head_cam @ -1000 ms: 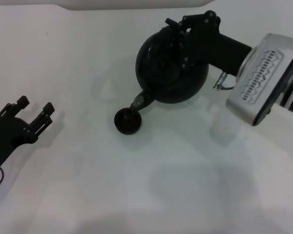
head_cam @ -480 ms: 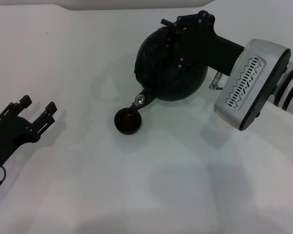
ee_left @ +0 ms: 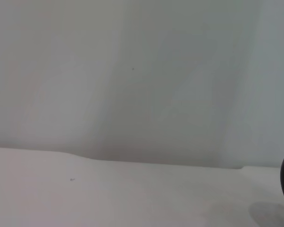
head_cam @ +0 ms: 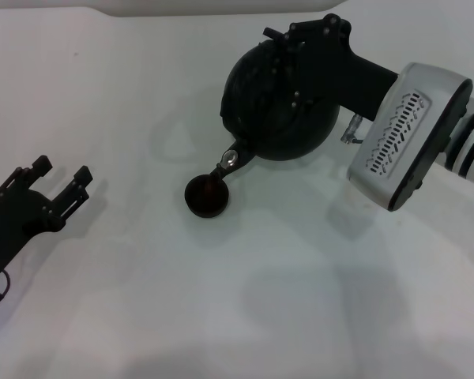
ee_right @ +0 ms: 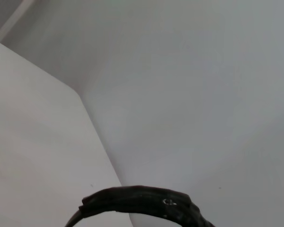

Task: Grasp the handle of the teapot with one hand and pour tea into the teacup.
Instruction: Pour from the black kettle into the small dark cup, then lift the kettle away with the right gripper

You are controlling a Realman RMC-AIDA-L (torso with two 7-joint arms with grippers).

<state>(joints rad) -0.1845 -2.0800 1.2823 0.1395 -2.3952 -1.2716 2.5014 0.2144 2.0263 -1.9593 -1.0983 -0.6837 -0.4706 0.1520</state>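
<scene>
The teapot [head_cam: 278,103], a squat matte black globe, hangs tilted over the white table [head_cam: 142,300], its short spout just above the tiny round dark teacup [head_cam: 206,195]. The right gripper [head_cam: 304,43] is clamped, apparently, on the ribbed arched handle [ee_right: 142,201]. The left gripper [head_cam: 59,180] rests well apart, jaws spread.
</scene>
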